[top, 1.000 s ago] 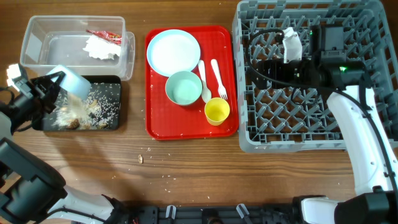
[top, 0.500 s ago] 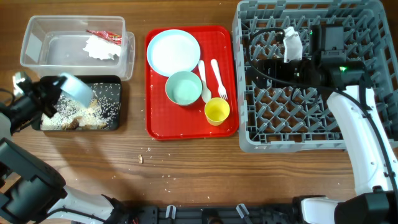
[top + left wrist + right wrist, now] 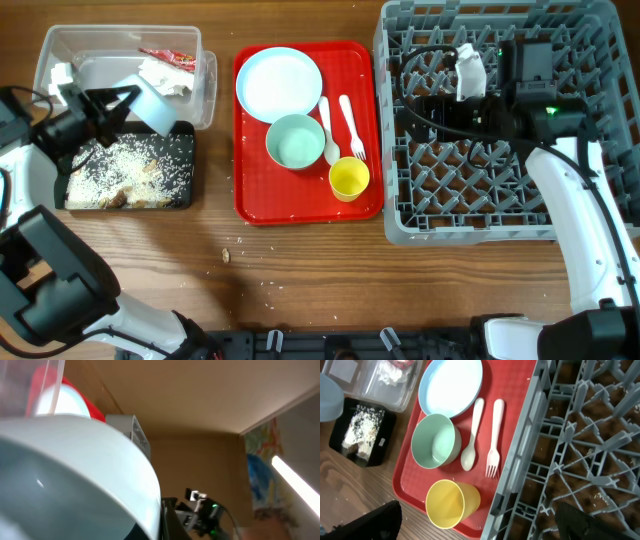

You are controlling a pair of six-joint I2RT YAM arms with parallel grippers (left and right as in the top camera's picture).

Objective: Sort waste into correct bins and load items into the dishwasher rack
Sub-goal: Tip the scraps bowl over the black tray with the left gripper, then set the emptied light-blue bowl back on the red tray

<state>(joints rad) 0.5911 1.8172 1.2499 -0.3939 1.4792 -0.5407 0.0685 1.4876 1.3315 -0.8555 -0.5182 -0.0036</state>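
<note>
My left gripper (image 3: 108, 106) is shut on a pale blue bowl (image 3: 156, 104) and holds it tilted over the seam between the clear tub (image 3: 60, 62) and the black tray (image 3: 186, 190). The bowl fills the lower left of the left wrist view (image 3: 75, 470). Brownish scraps with rice crumbs (image 3: 120, 172) lie in the black tray. The red wrapper (image 3: 168, 57) and white tissue (image 3: 168, 82) lie in the tub. The plate (image 3: 280, 83), second bowl (image 3: 296, 140), spoon (image 3: 328, 135), fork (image 3: 350, 122) and yellow cup (image 3: 349, 178) sit on the red tray (image 3: 250, 200). My right gripper (image 3: 412, 104) is open and empty over the grey rack (image 3: 480, 225).
The right wrist view shows the red tray (image 3: 410, 480) with the cup (image 3: 451, 504), bowl (image 3: 436, 442), plate (image 3: 451, 385), spoon (image 3: 471, 435) and fork (image 3: 495, 437) beside the rack's left wall (image 3: 520, 465). A few crumbs (image 3: 226, 255) lie on the wooden table.
My left gripper has moved the tilted bowl back from over the black tray toward the tub. More scraps lie spread in the tray. The right arm has not moved.
</note>
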